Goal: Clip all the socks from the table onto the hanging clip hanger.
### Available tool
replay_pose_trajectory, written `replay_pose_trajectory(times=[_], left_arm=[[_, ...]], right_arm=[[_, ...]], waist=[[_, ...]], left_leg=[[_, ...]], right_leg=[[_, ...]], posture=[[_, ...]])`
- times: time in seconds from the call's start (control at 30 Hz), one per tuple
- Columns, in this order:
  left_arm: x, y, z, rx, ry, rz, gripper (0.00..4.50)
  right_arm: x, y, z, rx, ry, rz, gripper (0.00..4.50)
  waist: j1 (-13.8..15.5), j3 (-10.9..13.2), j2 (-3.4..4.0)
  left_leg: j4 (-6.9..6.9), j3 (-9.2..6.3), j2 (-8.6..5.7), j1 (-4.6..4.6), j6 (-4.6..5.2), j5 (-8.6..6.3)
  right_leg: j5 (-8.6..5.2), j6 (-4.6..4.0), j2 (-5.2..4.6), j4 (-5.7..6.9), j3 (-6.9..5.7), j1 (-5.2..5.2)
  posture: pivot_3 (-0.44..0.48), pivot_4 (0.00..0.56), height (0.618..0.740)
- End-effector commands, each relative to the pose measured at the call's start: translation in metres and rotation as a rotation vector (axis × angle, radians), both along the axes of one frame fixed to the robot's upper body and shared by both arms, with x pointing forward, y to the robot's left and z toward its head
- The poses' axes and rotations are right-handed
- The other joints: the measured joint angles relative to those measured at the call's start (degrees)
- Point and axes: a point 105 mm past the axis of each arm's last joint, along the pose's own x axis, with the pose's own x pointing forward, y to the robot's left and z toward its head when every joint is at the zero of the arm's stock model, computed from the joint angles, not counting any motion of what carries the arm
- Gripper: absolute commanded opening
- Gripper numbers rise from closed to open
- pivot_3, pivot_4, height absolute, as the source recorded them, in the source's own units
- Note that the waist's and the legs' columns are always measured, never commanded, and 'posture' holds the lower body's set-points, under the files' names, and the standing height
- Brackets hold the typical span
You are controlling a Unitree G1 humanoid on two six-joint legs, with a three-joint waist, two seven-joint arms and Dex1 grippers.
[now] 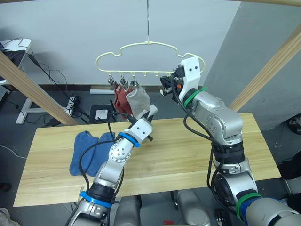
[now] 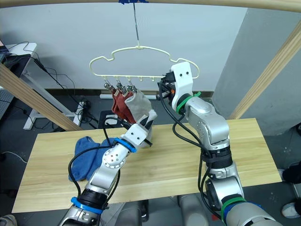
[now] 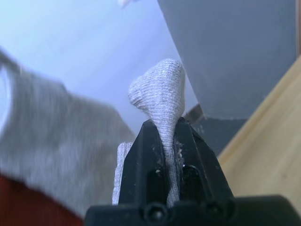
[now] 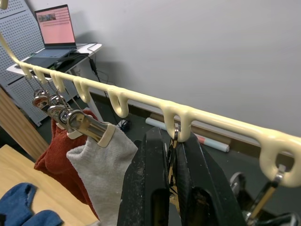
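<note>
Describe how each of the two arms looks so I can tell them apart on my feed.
Both arms have silver-grey rounded shells, black cables looping alongside and white wrist housings. The left arm wears blue bands at wrist and elbow; the right arm wears green bands. Each end effector, left and right, has two black fingers.

Bright even indoor light, soft shadows, head views sharp, left wrist view background blurred beyond its close foreground

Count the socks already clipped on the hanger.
3: two rust red socks and one light grey sock hang side by side from the clip hanger's left clips; others may be hidden behind.
</note>
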Motion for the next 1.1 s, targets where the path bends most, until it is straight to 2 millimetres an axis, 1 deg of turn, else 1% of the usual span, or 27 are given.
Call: replay_pose_trajectory(times=[0.03,0.23,0.77,1.1], left_arm=[[-0.003,-0.016,0.012,0.006,-0.054,-0.072,0.05],[0.004,-0.020,0.024,-0.009,-0.078,-0.081,0.05],[0.016,-0.021,0.040,-0.038,-0.093,-0.072,0.05],[0.020,-0.024,0.046,-0.059,-0.100,-0.070,0.05]], right_arm=[[-0.014,0.009,0.023,0.041,-0.073,0.064,0.00],[-0.014,0.009,0.021,0.037,-0.061,0.072,0.00],[-0.013,0.009,0.016,0.027,-0.039,0.073,0.00],[-0.013,0.009,0.012,0.024,-0.017,0.075,0.00]], waist=[[-0.05,0.00,0.00],[-0.15,0.00,0.00],[-0.16,0.00,0.00],[-0.15,0.00,0.00]], left_leg=[[0.00,0.00,0.00,0.00,0.00,0.00],[-0.01,0.00,0.00,0.00,0.00,0.00],[0.00,-0.01,-0.01,0.00,0.00,0.00],[0.01,-0.01,-0.01,0.00,0.00,0.00]], right_leg=[[0.00,0.00,0.01,0.00,0.00,0.00],[0.00,0.00,0.03,-0.01,0.00,0.00],[0.00,0.00,0.03,0.02,-0.01,0.00],[0.00,0.00,0.03,0.03,-0.02,0.00]], posture=[[-0.234,0.282,0.740],[-0.234,0.281,0.740],[-0.233,0.282,0.740],[-0.231,0.283,0.740]])
